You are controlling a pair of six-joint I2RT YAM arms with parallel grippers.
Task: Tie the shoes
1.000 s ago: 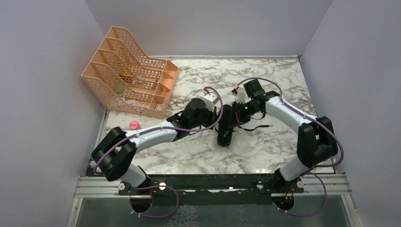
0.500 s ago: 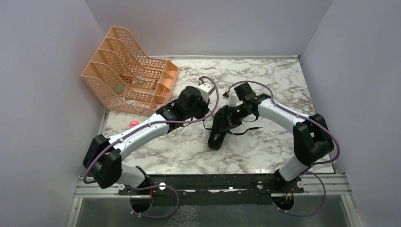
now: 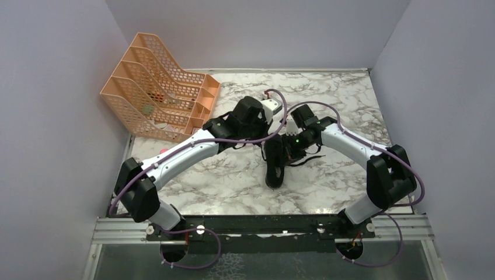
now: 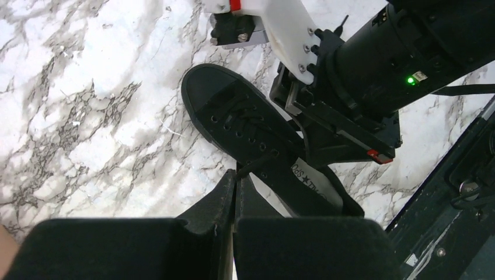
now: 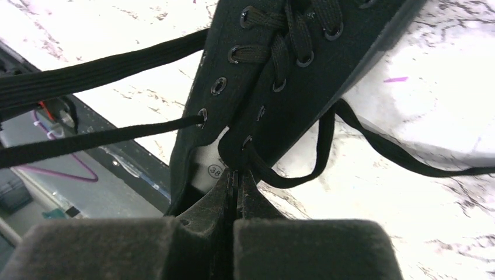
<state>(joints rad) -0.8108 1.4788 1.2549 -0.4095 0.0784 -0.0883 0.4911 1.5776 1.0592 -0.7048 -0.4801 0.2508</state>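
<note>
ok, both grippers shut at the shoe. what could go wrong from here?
1. The left gripper pinches a lace running to the shoe; a hard pull may drag the shoe.
2. The right gripper, shut at the shoe's collar, works right beside the left gripper; they may collide.

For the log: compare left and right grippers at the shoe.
The left gripper sits beside the shoe, a lace drawn to its tip; the right gripper points into the shoe's opening by the tongue. The left gripper reaches from the left, the right gripper from the right. Both have jaws shut.
</note>
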